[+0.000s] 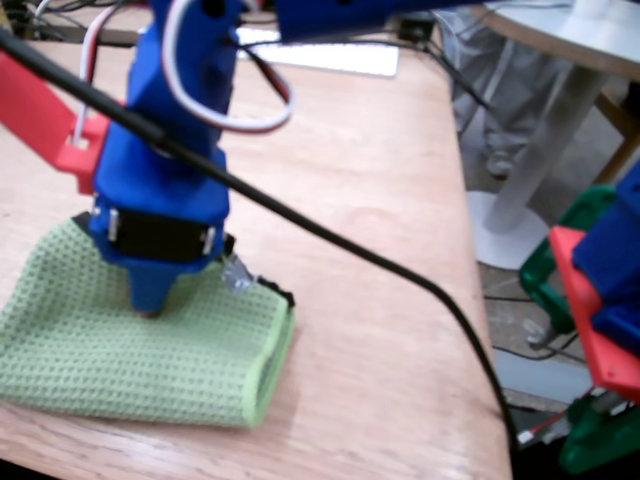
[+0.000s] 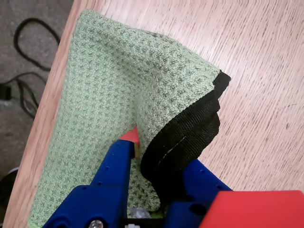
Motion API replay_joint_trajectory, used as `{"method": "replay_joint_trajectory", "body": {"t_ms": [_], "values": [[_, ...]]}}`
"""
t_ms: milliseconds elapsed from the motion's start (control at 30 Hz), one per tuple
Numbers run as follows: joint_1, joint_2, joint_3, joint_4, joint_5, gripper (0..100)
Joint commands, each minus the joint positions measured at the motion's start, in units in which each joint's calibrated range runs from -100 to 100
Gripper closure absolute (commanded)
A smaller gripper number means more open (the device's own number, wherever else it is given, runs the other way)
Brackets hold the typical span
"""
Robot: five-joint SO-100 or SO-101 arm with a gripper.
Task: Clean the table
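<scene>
While a black cable (image 1: 330, 240) crosses the table (image 1: 380, 150), the claw (image 2: 142, 152) pinches the green cloth (image 2: 109, 95).

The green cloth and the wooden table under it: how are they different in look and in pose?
The green cloth has a waffle weave and a black edge; the table is smooth reddish-brown wood with fine grain. The cloth is small and folded, one edge lifted between the pincer fingers; the table is wide and lies flat. Both reach the table's edge in the wrist view.
</scene>
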Motion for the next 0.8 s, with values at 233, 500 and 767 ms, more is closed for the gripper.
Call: {"method": "replay_joint_trajectory", "body": {"t_ms": [233, 500, 767], "values": [[10.5, 3.2, 10.0, -0.6, -0.3, 100], [42.3, 4.5, 11.8, -0.4, 0.5, 99], [74.6, 10.4, 11.7, -0.3, 5.4, 100]]}}
